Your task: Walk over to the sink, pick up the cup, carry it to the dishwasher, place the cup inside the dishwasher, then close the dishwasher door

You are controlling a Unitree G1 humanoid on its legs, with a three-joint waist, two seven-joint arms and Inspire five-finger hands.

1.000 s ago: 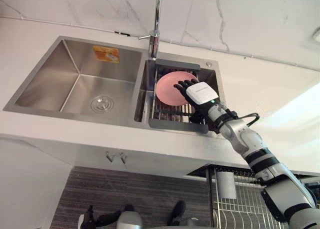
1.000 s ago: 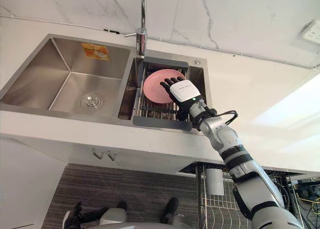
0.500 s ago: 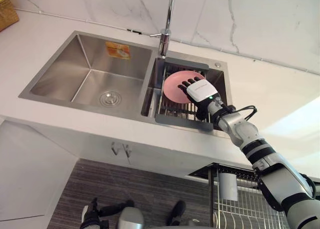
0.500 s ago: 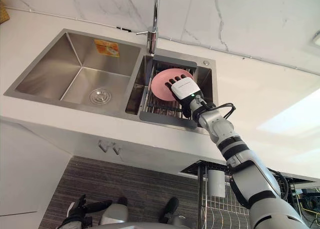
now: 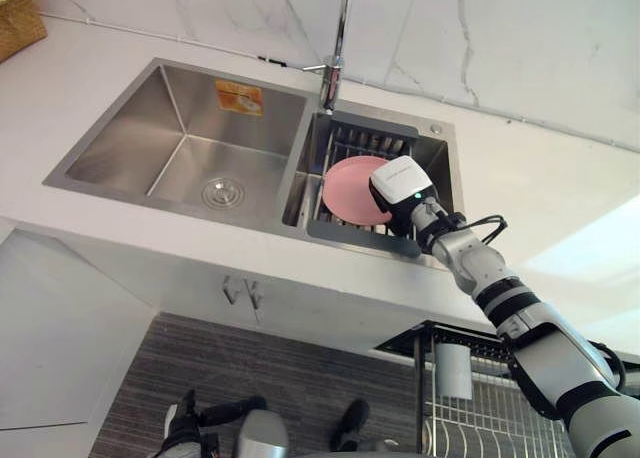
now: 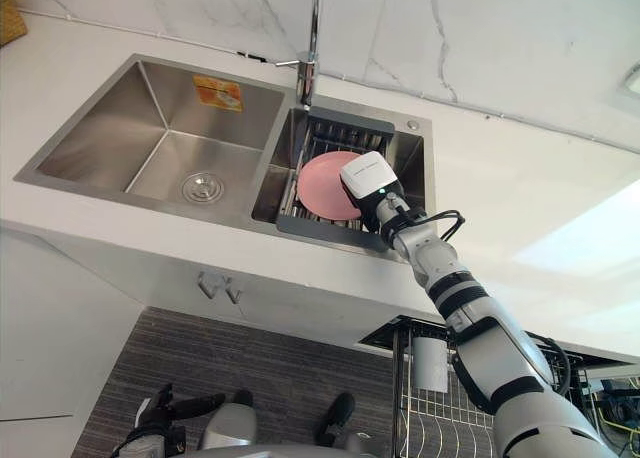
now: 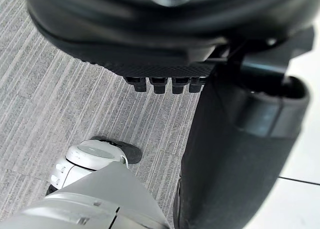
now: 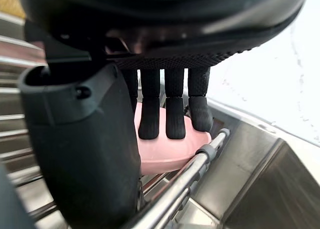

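Counter [image 5: 570, 178]: white, w/ a steel double sink [image 5: 190, 118] set in it. Tap [image 5: 335, 68] stands at the back, over the divider between basins.

R basin holds a wire drying rack [image 5: 365, 138] w/ dark frame. A pink plate [image 5: 350, 190] is tilted in this rack, rim up. No other task item can be made out in the sink.

R hand [image 5: 402, 183] reaches into the R basin. Its fingers [image 8: 175, 109] are nearly straight, reaching down in front of the plate's open face, tips in full view. The thumb [image 8: 85, 149] points down beside the fingers, and the plate is not yet pinched between them. A rack bar runs just below the fingertips.

L hand [image 5: 185, 430] hangs low over grey striped floor [image 7: 60, 99], well apart from the sink. Fingers relaxed, holding nothing.
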